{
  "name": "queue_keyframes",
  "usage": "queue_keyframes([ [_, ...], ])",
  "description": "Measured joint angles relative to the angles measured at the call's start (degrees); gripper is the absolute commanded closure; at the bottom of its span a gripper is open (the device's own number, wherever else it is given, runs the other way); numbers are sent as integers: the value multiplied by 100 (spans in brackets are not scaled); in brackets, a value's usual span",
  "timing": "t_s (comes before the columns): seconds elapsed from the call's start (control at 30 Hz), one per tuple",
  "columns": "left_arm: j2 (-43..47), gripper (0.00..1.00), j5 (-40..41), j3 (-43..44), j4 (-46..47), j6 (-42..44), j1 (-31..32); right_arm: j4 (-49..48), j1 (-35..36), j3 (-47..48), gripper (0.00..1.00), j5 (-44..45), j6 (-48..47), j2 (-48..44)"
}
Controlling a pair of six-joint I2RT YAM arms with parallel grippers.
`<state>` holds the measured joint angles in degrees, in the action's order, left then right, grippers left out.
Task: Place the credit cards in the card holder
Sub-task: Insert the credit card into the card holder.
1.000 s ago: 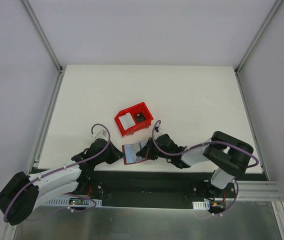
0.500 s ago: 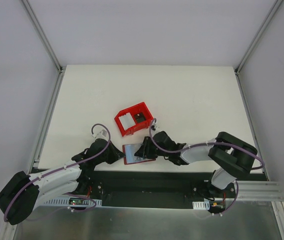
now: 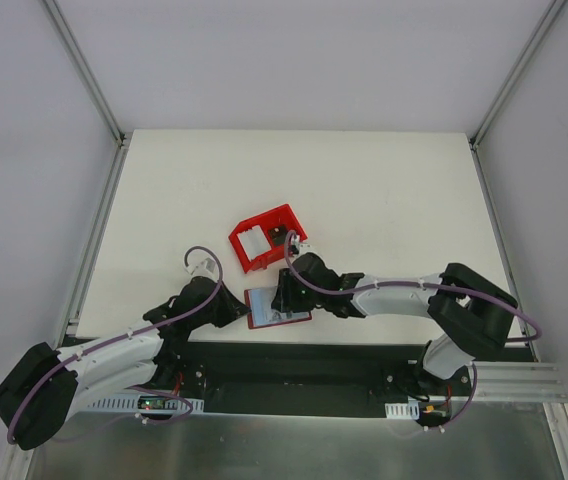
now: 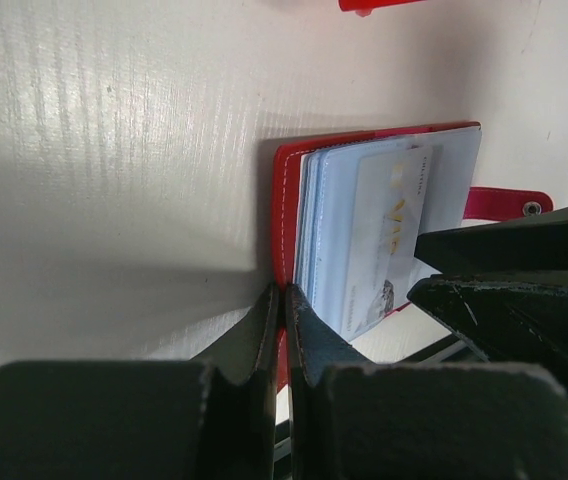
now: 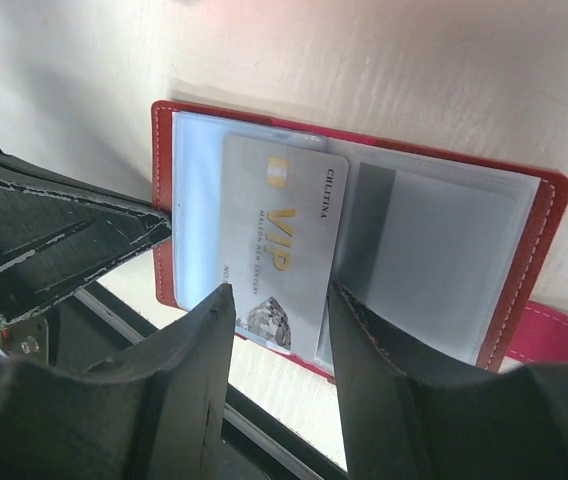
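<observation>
Left hand (image 4: 284,300) clenched on card holder (image 4: 282,200), right hand (image 5: 279,298) unclenched over VIP card (image 5: 274,210) — looks half-seated, a nudge could pop it out.

you are looking at a dark-red stitched card holder (image 5: 434,250) that is showing a smooth, leather-like cover and glossy pale plastic sleeves. the grey plastic credit card (image 5: 279,230) is gleaming softly. the white table (image 5: 384,70) is looking matt and finely ribbed. the right gripper (image 5: 279,297) is showing matt black plastic with rough edges.
</observation>
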<state>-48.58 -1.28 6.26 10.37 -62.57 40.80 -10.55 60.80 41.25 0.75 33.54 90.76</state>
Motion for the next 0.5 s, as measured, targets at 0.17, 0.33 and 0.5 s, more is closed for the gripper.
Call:
queue_keyframes([
  [0.17,-15,100,2,28,-28,63,0,278,61,319,56,17,-214,184],
  [0.33,-92,100,2,85,-35,133,0,313,70,476,57,-129,-345,387],
  [0.5,-98,100,2,98,-35,195,0,289,68,509,63,-234,-446,437],
])
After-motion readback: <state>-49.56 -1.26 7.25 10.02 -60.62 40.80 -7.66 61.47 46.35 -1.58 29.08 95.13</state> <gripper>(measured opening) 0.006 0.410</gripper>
